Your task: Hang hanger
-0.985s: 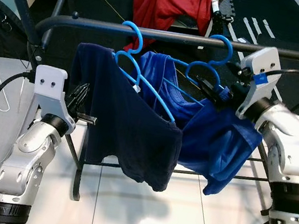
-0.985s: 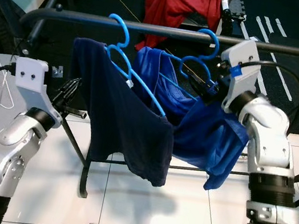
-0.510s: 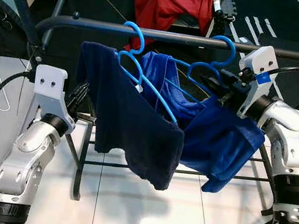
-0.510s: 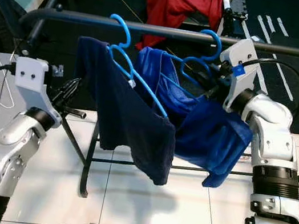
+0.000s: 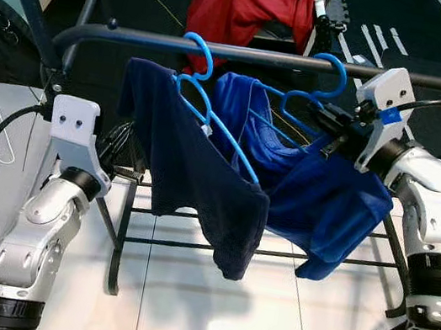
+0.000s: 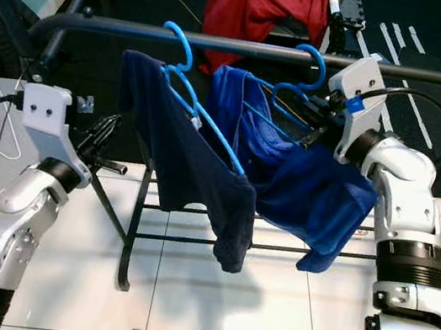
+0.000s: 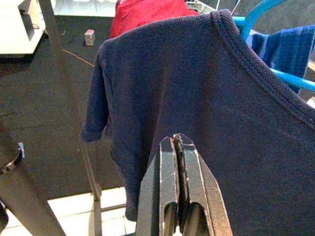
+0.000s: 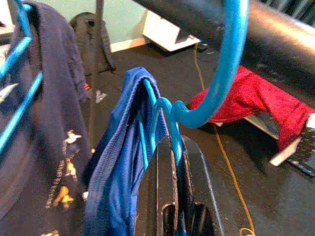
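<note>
The right gripper (image 5: 329,131) is clamped on the blue hanger (image 5: 312,104), whose hook is looped over the rail (image 5: 249,53) at twelve o'clock. Early release could drop the blue shirt (image 5: 317,199). The left gripper (image 7: 178,147) is pressed together, idle beside the navy shirt (image 5: 193,177).

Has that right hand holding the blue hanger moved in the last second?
Yes. The right hand, shut on the blue hanger, has shifted slightly near the dark rail, and the hanger's hook still sits over it.
</note>
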Controlling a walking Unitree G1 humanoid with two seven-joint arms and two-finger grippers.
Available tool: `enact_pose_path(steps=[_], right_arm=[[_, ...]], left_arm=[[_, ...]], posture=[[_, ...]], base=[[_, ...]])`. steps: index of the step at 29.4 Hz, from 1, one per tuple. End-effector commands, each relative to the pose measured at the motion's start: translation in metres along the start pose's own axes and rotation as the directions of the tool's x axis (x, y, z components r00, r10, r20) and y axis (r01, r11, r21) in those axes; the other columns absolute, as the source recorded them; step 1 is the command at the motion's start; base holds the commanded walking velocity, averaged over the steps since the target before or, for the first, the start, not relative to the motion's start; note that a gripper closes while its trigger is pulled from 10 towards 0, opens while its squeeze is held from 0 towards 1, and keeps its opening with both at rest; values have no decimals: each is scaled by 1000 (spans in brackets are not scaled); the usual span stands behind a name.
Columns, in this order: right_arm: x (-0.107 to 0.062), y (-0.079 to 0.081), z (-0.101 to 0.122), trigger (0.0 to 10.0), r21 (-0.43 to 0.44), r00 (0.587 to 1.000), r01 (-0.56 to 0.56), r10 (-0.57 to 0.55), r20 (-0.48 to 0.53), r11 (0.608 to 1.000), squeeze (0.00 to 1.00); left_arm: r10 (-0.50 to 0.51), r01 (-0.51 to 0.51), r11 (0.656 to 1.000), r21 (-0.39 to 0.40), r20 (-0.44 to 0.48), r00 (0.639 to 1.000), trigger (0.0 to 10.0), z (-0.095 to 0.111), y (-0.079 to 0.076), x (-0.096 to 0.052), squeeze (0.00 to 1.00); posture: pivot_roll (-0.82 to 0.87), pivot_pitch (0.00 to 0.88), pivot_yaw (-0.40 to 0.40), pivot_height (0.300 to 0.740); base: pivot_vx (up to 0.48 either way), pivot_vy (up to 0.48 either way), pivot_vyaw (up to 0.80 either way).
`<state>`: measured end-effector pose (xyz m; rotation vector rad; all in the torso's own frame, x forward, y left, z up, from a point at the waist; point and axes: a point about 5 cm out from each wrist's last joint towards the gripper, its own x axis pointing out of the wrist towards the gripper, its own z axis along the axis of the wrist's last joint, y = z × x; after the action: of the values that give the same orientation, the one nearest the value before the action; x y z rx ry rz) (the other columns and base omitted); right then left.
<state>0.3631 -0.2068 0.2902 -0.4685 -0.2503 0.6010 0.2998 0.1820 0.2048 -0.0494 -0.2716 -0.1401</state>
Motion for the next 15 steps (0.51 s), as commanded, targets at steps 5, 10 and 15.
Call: enact_pose_path(steps=[5,10,15], right_arm=[[4,15,11,0,-166,963,270,-269,34,948,0],[6,54,9,0,-152,954,299,-293,61,942,0],[5,70,8,0,-87,943,332,-327,67,939,0]], left_arm=[[-18,18,999,28,-15,1000,10000,-1,-2,-1,0],[-40,40,999,23,-19,999,10000,-3,-8,1,0],[-45,46,999,22,-17,999,10000,-3,-9,4,0]], posture=[[-60,220,6,740],[-62,218,10,740],[-63,217,10,740]], base=[[0,0,0],[0,0,0],[0,0,0]])
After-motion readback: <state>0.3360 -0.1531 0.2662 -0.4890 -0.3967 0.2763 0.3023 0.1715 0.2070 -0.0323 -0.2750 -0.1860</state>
